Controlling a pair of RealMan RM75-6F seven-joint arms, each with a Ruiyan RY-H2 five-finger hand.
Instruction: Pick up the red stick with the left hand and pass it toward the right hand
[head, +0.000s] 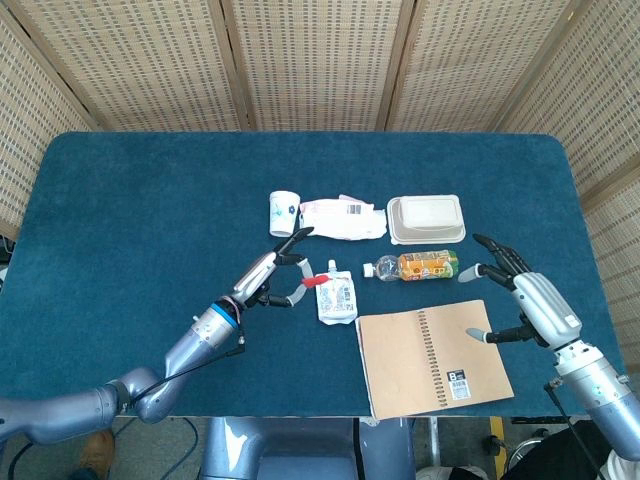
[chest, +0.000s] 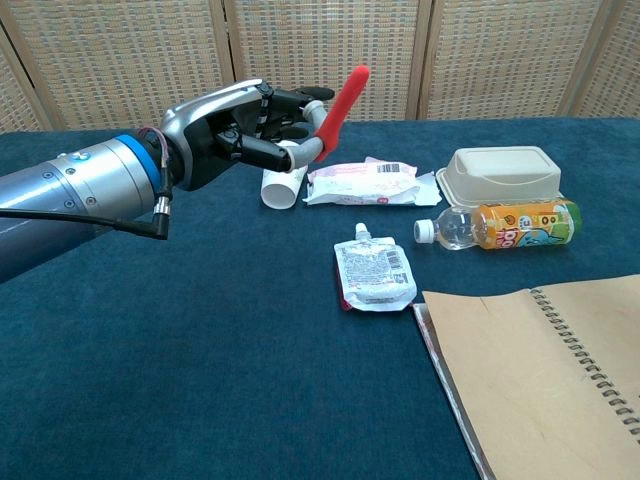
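Observation:
The red stick (chest: 340, 104) is lifted off the table, tilted up to the right, and my left hand (chest: 245, 130) holds its lower end. In the head view the red stick (head: 316, 281) shows over the white pouch (head: 336, 297), with my left hand (head: 272, 274) just left of it. My right hand (head: 527, 300) hovers near the right edge beside the notebook (head: 430, 356), fingers spread and holding nothing. It does not appear in the chest view.
On the blue table (head: 130, 210) lie a paper cup (head: 283, 213), a flat white packet (head: 342, 220), a lidded beige container (head: 426, 219), a drink bottle (head: 415, 266) and the pouch (chest: 374, 275). The notebook (chest: 545, 370) fills the near right.

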